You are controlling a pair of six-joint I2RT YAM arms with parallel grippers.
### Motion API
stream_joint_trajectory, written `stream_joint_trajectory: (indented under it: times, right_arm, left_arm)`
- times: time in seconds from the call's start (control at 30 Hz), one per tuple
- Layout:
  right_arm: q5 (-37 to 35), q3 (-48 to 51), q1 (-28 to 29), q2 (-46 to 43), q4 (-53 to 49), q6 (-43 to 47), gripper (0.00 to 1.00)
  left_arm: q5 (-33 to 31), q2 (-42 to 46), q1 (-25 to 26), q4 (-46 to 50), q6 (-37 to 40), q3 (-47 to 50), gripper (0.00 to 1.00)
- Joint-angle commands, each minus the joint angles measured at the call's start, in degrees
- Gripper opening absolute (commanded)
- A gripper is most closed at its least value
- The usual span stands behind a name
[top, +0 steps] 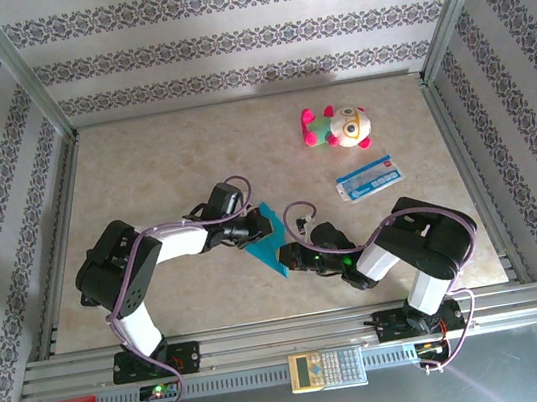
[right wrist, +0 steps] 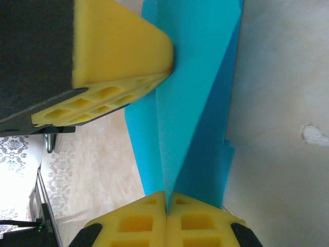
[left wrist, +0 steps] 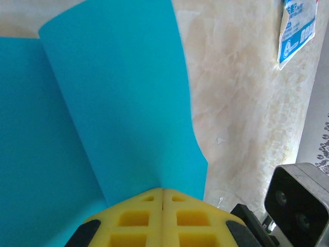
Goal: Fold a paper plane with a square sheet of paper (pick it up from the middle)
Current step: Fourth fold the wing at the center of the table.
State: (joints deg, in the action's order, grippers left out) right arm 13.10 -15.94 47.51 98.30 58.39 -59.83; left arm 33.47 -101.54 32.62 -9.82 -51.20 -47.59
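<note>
Beige bench point(top: 144, 179), paper point(top: 268, 252) mid-fold: left gripper point(left wrist: 163, 191) and right gripper point(right wrist: 166, 194) both clamp it. Next, probably, press the crease flat.

**Teal paper point(top: 272, 253) on marbled beige**

The paper is plain teal-blue and the pads point(left wrist: 131, 224) are yellow. The table point(top: 162, 166) is marbled beige. The walls point(top: 222, 26) are white with grey floral stripes. The plush point(top: 336, 127) is pink, white and green, and the card point(top: 368, 179) white and blue.

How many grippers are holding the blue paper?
2. The left gripper pinches the paper from the left, and the right gripper pinches it from the right, near mid-table.
</note>
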Motion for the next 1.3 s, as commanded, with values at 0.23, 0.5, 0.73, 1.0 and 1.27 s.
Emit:
stream_joint_trajectory:
  times: [0.23, 0.5, 0.73, 1.0, 1.27]
  right_arm:
    - [-1.2, -0.11, 0.13, 2.64, -2.32, 0.08, 0.0]
    - [-1.21, -0.27, 0.22, 3.3, -2.49, -0.3, 0.0]
    - [-1.19, -0.18, 0.22, 3.06, -3.06, -0.37, 0.0]
    - [-1.65, 0.12, 0.13, -3.41, -8.83, 0.87, 0.15]
    - [-4.01, -0.24, 0.22, -19.81, -28.62, 5.44, 0.19]
  left_arm:
    - [0.9, -2.23, 0.47, -0.18, 2.21, -1.91, 0.07]
    - [0.63, -3.55, 0.43, -0.43, 2.54, -2.05, 0.06]
    - [-1.1, -3.85, 0.35, 0.42, 3.27, -1.18, 0.06]
    - [-1.88, -4.7, 0.16, -0.02, 3.51, -0.06, 0.06]
    - [-1.33, -4.77, 0.07, -0.46, 3.43, -0.21, 0.05]
